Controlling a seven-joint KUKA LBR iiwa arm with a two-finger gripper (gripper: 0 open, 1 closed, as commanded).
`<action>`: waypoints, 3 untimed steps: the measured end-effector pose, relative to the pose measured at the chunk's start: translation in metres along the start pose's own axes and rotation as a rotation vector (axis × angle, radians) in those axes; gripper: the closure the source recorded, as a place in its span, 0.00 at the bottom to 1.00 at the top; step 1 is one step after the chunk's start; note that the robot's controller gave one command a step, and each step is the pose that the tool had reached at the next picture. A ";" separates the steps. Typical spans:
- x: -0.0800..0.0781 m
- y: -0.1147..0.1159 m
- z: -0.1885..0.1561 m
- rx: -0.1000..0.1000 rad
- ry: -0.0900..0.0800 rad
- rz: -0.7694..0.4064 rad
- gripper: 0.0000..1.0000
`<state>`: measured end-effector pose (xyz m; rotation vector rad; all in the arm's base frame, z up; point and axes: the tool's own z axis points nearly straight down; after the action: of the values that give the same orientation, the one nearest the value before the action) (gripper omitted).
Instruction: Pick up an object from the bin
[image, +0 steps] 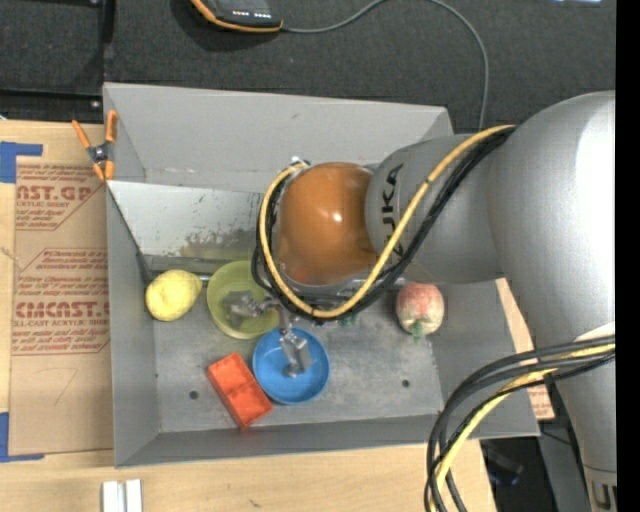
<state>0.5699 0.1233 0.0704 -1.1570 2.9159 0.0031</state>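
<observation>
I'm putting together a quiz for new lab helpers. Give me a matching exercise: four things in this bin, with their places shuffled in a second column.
1 lemon
2 orange block
3 blue bowl
4 peach

a far right, apart from the others
b far left, beside the green bowl
c near edge, just left of the blue bowl
d middle, just nearer than the green bowl

Pairs: 1-b, 2-c, 3-d, 4-a

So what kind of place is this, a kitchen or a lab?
Most likely a robotics lab or test cell, not a kitchen: a KUKA arm reaches into a grey metal bin holding toy-like bits, a lemon, a blue bowl, a red block.
</observation>
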 end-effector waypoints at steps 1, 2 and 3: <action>-0.013 0.004 0.000 -0.002 -0.002 0.409 0.00; -0.004 0.000 -0.004 0.003 -0.013 0.002 1.00; -0.004 0.000 -0.004 0.003 -0.013 0.003 1.00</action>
<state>0.5733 0.1261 0.0748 -1.1482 2.9055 0.0063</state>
